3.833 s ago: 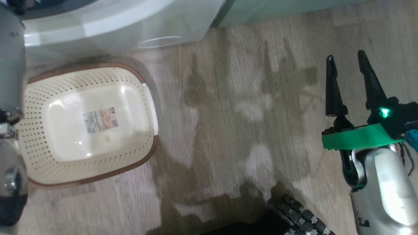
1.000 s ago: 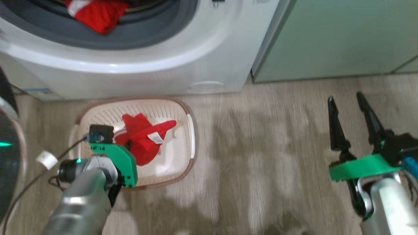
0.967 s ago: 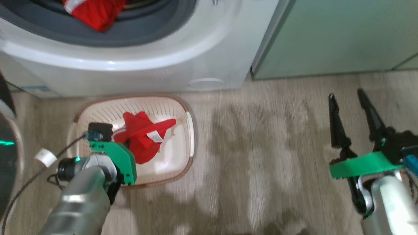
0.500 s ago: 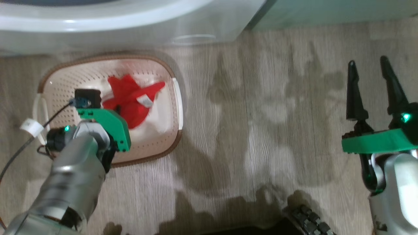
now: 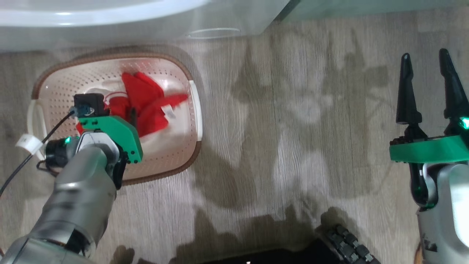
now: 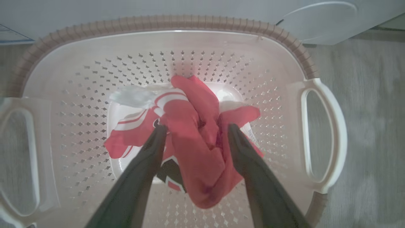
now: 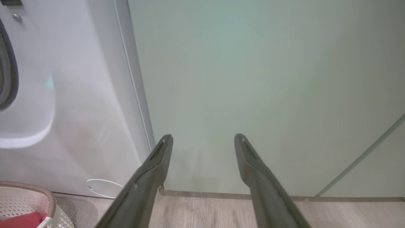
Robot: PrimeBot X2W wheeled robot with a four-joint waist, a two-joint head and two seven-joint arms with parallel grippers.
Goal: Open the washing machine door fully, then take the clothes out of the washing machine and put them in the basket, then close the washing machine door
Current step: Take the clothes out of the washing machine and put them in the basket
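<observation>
washing machine (image 5: 110, 18): white front, top of head view | basket (image 5: 195, 110): on floor (image 5: 278, 128) just before it | clothes (image 6: 196, 152): red heap inside basket | left gripper (image 6: 196, 129): fingers spread wide, straddling heap | right gripper (image 5: 425, 54): spread, empty, above floor

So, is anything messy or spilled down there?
Not really. The red clothes lie crumpled but all inside the basket, which sits upright on the floor. The left gripper is open, with a finger on each side of the heap. Nothing looks spilled or broken.
</observation>
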